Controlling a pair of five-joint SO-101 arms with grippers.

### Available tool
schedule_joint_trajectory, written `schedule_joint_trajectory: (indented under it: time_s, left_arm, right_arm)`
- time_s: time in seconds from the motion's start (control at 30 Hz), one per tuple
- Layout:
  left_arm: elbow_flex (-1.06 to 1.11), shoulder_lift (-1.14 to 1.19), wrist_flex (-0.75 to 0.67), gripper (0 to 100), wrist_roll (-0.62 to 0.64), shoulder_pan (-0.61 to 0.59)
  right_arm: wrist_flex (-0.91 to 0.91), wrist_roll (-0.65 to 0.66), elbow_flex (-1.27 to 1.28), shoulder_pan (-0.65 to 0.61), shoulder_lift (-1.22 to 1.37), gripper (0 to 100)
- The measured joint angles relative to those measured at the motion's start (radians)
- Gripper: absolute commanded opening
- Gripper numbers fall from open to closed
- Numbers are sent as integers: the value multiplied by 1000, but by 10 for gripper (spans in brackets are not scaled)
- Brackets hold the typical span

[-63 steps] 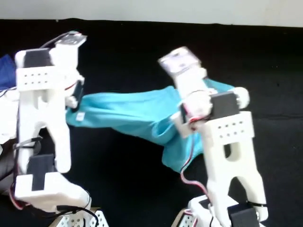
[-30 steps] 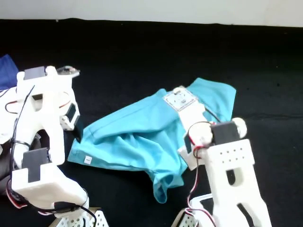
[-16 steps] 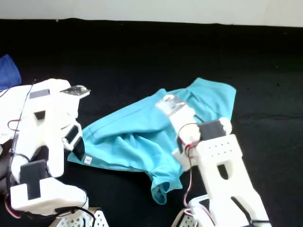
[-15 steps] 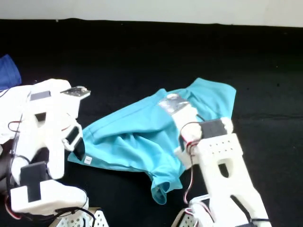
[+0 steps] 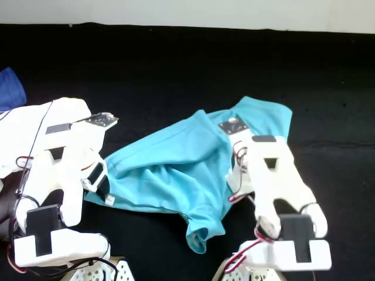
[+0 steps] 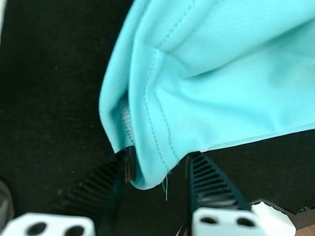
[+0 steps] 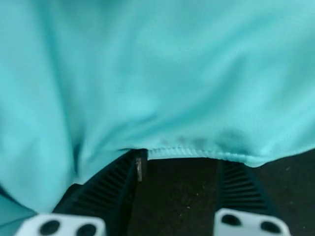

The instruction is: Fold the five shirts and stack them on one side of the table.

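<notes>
Having dropped the teal shirt [image 5: 170, 164], left tool [image 6: 160, 164] and right tool [image 7: 179, 167] sit released, pulled back.

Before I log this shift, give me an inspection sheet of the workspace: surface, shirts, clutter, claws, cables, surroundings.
Surface: black table.
Job's things: teal shirt lying rumpled, not folded; blue cloth at the table's edge, possibly another shirt.
Clutter: nothing seen.
Claws: left claw open, a shirt corner between its fingers; right claw open at a shirt hem.
Cables: red wire looping by the right arm's base.
Surroundings: pale wall behind the table.
</notes>
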Motion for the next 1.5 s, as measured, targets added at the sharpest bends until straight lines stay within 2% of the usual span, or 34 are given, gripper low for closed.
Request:
schedule_joint_trajectory:
  time_s: [0.13,0.33,0.5,0.67,0.73,0.9,1.07,1.2,1.37,1.5]
  left_arm:
    - [3,-2,0,170,0,0]
    - [3,-9,0,69,0,0]
    - [3,-15,0,73,2,0]
    - [3,-15,0,73,84,12]
    - [-12,-15,25,73,106,31]
    - [-112,-15,164,73,172,84]
    - [-250,-15,265,73,229,95]
    - [-301,-15,273,73,232,100]
    - [-302,-15,296,82,232,100]
    - [-292,-15,334,196,232,100]
  right_arm:
    - [2,0,-126,18,121,2]
    - [11,0,-359,58,224,5]
    - [91,0,-697,132,264,5]
    - [109,0,-1059,173,394,10]
    - [112,0,-1177,183,462,62]
    - [184,0,-1415,215,582,265]
    - [422,0,-1633,224,588,269]
    - [598,0,-1746,218,588,269]
    - [624,0,-1741,216,568,269]
    - [626,0,-1616,176,422,269]
